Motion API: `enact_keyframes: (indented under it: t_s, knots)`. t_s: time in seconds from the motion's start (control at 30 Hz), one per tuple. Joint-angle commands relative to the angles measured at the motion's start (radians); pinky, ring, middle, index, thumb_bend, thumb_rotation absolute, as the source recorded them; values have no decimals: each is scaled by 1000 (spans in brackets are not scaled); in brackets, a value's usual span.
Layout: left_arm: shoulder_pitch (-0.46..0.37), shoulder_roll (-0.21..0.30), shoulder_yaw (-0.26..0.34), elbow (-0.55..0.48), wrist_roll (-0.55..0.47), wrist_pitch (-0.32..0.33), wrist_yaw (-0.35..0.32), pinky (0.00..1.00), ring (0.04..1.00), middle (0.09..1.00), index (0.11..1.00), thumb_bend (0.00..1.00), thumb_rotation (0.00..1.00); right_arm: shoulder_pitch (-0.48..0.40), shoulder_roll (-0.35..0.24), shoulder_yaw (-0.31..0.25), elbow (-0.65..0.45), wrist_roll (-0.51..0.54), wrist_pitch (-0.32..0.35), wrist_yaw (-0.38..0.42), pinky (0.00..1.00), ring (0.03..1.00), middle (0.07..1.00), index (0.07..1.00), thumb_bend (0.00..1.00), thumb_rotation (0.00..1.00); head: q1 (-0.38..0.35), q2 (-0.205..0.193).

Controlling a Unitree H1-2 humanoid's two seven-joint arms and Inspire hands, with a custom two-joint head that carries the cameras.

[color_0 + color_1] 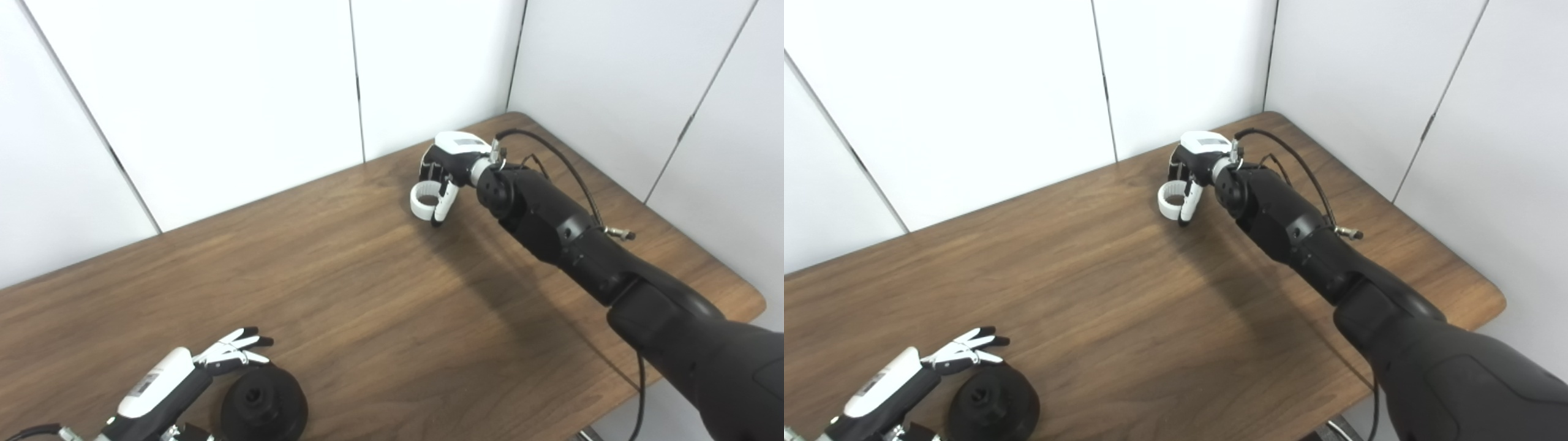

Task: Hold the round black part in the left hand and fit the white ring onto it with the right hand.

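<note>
The round black part [264, 402] lies flat on the wooden table [367, 294] near its front left edge, with a hub hole in its middle. My left hand [184, 373] is just left of and over it, fingers part open, most likely gripping its edge. At the far side of the table my right hand [450, 168] reaches down over the white ring [424, 202]. Its fingers and thumb are still part open around the ring, which sits at or just above the tabletop.
White wall panels [245, 92] stand close behind and to the right of the table. A black cable [569, 168] loops off the right forearm over the table's back right corner. The table's rounded right edge [756, 300] lies near the right arm.
</note>
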Motion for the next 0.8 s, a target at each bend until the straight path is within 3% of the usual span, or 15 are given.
enact_keyframes:
  t_s: [0.0, 0.17, 0.33, 0.47, 0.53, 0.6, 0.77]
  knots:
    - [24, 42, -19, 6, 45, 75, -76, 815, 979, 903, 491, 520, 72, -27, -18, -25, -41, 18, -33, -27, 754, 567, 529, 456, 524, 0, 20, 8]
    - [27, 39, -20, -14, 55, 94, -76, 812, 972, 903, 492, 521, 71, -18, -27, -37, -92, 36, -47, -15, 759, 577, 535, 452, 522, 0, 104, 35]
    - [24, 16, -28, -25, 71, 128, -77, 816, 977, 908, 493, 521, 71, -14, -44, -48, -121, 56, -65, -7, 781, 569, 531, 454, 523, 0, 260, 80]
    - [19, -11, -39, -44, 95, 173, -75, 831, 984, 918, 493, 522, 72, -8, -64, -66, -137, 80, -106, -3, 730, 528, 513, 464, 527, 0, 364, 103]
    - [17, -30, -44, -45, 105, 193, -70, 834, 983, 915, 492, 522, 72, -4, -75, -74, -138, 92, -130, -5, 643, 487, 496, 477, 529, 0, 451, 116]
    - [15, -48, -46, -35, 111, 202, -64, 836, 983, 913, 491, 521, 73, -1, -82, -80, -137, 98, -145, -5, 574, 451, 475, 489, 530, 0, 479, 119]
    - [5, -81, -56, -14, 166, 190, -33, 801, 973, 901, 491, 520, 76, -6, -97, -88, -118, 113, -183, 6, 543, 501, 499, 475, 529, 0, 543, 134]
